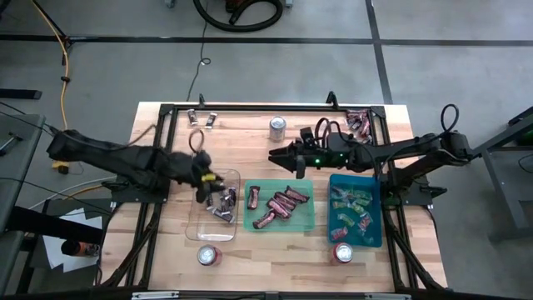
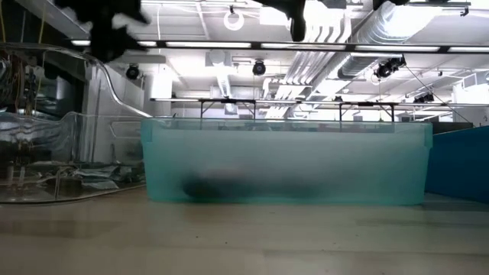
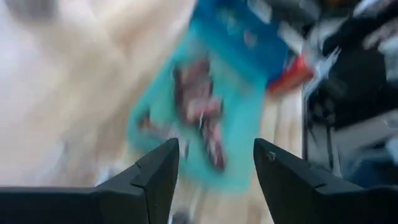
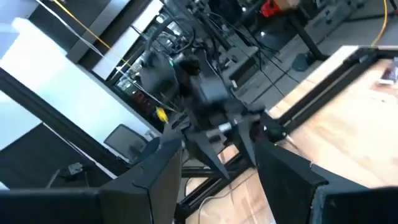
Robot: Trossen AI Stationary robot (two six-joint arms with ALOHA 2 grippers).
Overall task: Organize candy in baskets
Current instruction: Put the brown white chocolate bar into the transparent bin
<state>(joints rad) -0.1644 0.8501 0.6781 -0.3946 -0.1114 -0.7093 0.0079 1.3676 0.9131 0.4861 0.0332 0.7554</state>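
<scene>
Hidden or unclear: the low view is showing the green basket [image 2: 286, 164] as a frosted wall with only a dark smear inside; its contents are not readable there. The left wrist view is blurring heavily; maroon-brown candy [image 3: 200, 109] in the green basket [image 3: 242, 124] is only roughly legible. Both arms are cut off at the top of the low view.

Left end effector [image 1: 206, 185]: hovering over the far edge of the clear basket [image 1: 196, 218], fingers [image 3: 158, 174] parted with a plain gap between them, nothing gripped.

Right end effector [image 1: 281, 157]: hanging above the table [image 1: 166, 250] just behind the green basket [image 1: 306, 223], near a silver drink can [image 1: 276, 127]; fingers [image 4: 163, 165] spread, nothing between them. Its wrist view is looking across at the left arm [image 4: 193, 87].

Candy: dark/silver pieces [image 1: 223, 205] are lying in the clear basket; maroon-brown pieces [image 1: 279, 205] are lying in the green basket; light green and pink pieces [image 1: 351, 208] are lying in the teal-blue basket [image 1: 376, 237]. Loose pieces are sitting at the far left [image 1: 202, 118] and far right [image 1: 358, 122] of the table.

Two red-bodied cans [image 1: 208, 255] [image 1: 342, 253] are standing near the front edge.
</scene>
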